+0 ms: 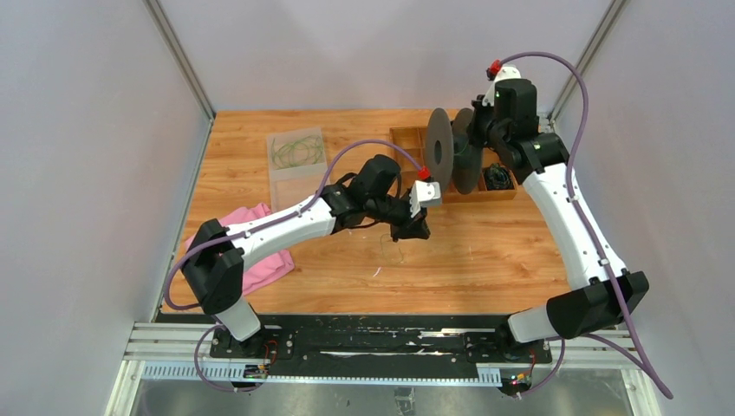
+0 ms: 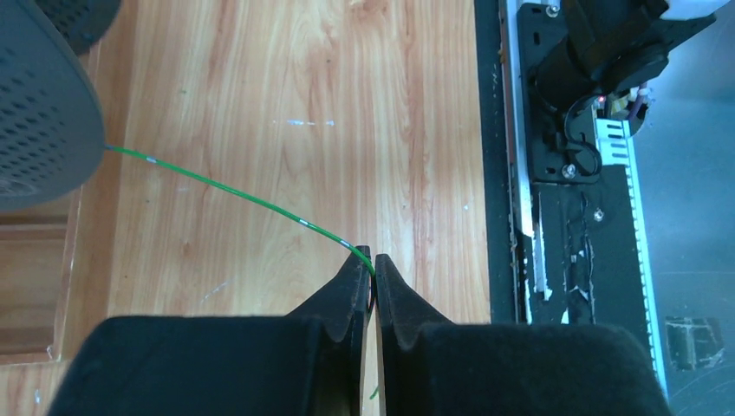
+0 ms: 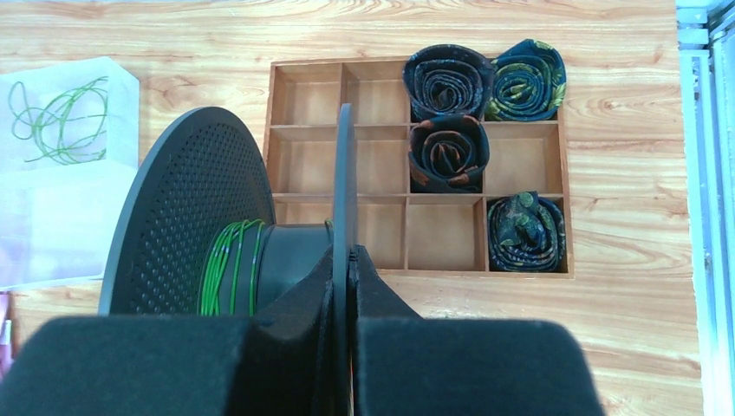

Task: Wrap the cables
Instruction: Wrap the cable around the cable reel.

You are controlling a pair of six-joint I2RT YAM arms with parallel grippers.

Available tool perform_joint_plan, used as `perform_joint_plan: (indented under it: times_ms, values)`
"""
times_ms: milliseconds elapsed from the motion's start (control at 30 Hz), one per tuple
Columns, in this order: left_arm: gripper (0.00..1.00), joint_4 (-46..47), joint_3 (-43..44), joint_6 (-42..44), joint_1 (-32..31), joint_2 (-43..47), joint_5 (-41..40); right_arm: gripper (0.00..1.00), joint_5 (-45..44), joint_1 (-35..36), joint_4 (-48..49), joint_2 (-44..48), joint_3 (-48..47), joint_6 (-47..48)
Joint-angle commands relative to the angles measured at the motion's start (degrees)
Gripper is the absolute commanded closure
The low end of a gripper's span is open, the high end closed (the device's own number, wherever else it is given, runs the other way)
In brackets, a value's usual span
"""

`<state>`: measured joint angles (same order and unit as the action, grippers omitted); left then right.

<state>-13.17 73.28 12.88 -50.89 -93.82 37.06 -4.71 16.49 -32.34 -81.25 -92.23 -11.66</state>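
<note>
- The left gripper [image 2: 373,257] is pinched shut on one thin green cable [image 2: 227,191], which runs taut to the black spool [image 3: 186,217].
- The right gripper [image 3: 345,253] clamps the spool's near disc, holding it off the table.
- Best hold the line tight and lay it beside the turns on the hub.
- Count: one spool, one box [image 3: 69,199] of loose cables [image 3: 61,113], and four fabric rolls [image 3: 446,82] in one tray [image 3: 451,273].
</note>
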Motion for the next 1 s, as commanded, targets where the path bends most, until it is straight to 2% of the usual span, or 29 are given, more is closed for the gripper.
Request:
perform_joint_plan:
  times_ms: [0,200,700,967]
  values:
    - [0.92,-1.5,3.1,-2.9,-0.8,1.0,0.1,0.99,-4.2,1.7,7.2,2.4,1.4,2.2]
    - [0.92,-6.4,9.1,-4.9,-0.8,-0.4,-0.5,0.99,-6.5,3.5,8.7,2.7,4.7,3.9]
    - [0.92,-10.8,19.7,-5.3,-0.7,-1.5,-4.7,0.99,-10.5,9.3,12.5,3.3,11.7,8.3]
    - [0.92,-12.5,22.0,-4.7,0.4,-1.2,-8.5,0.99,-10.4,11.6,15.2,4.9,17.4,10.9]
